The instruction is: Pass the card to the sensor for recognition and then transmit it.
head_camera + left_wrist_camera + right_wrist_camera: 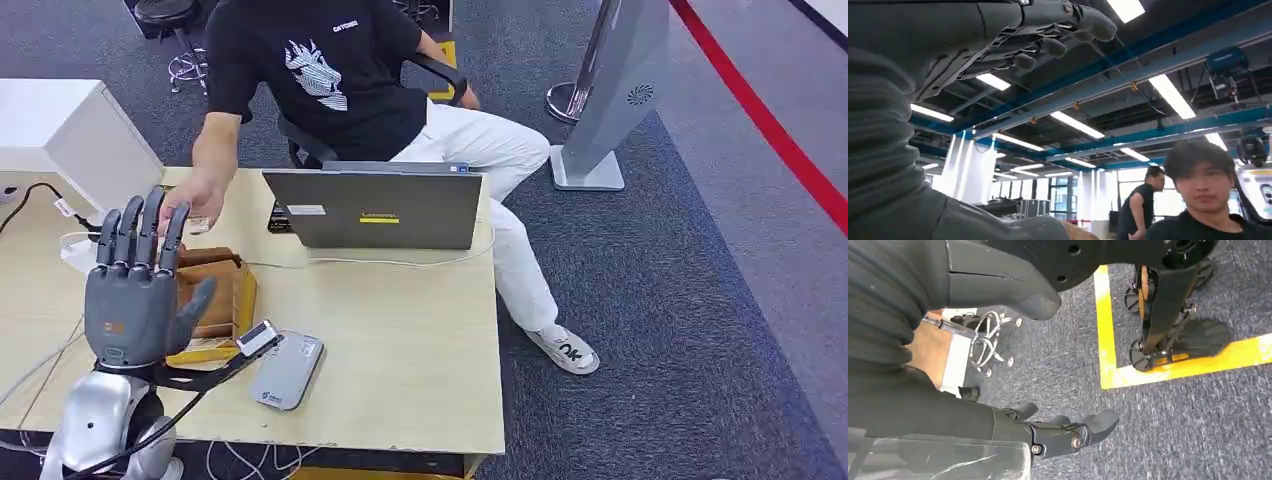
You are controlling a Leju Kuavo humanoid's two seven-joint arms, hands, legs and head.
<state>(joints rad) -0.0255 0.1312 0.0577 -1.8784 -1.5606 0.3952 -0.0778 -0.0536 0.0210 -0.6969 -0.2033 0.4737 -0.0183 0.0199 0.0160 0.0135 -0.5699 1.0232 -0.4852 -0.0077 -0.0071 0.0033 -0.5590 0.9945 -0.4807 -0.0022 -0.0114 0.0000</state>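
Over the table's (pixel 420 340) left edge, left hand (pixel 135 290) raised, fingers spread wide, empty, right hand (pixel 1048 432) fingers loosely curled, empty, card reader (pixel 288 368) near the front edge.

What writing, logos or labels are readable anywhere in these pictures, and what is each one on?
"OK": on the side of the person's white shoe.
Yellow strip on the laptop lid: has dark lettering, too small to read.
White label on the laptop lid: too small to read.
White print on the chest of the black T-shirt: blurred, unreadable.
Mark on the grey device on the table: unreadable.
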